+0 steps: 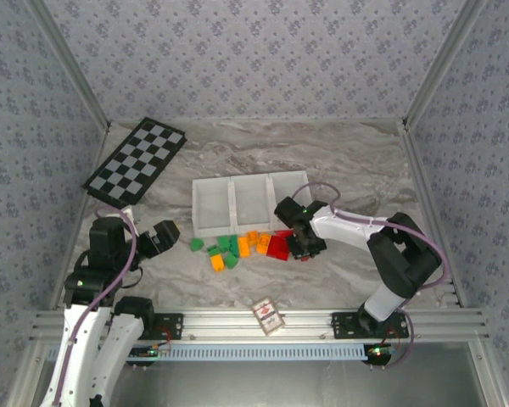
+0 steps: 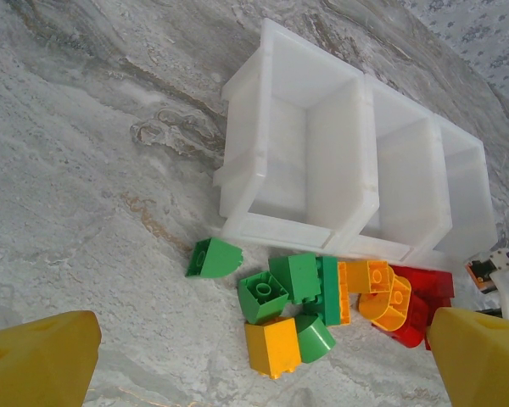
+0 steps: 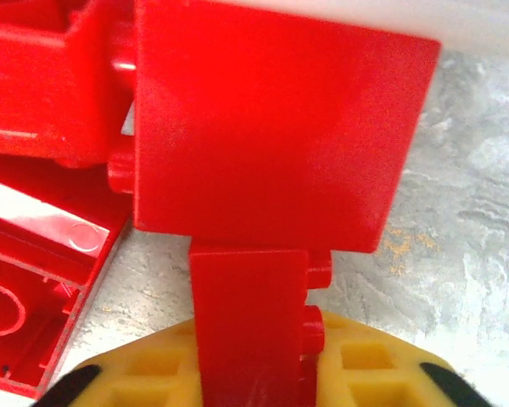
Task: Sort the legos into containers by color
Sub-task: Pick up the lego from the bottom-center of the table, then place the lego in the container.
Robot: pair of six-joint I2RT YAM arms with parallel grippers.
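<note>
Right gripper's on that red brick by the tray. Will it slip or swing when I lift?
The red brick looks rigid and glossy: unlikely to flex, may slip. The right gripper pinches only this small, narrow brick, the broad block beyond being separate, so it should hardly pivot.

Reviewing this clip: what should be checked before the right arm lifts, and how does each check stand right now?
1. Right pincer shut on a red lego: ok.
2. Only that one brick gripped: cannot tell; neighbouring red legos crowd it.
3. Containers, all three empty: ok.
4. Left pincer open, apart from the lego pile: ok.
5. Card box at the near edge, off the route: ok.
</note>
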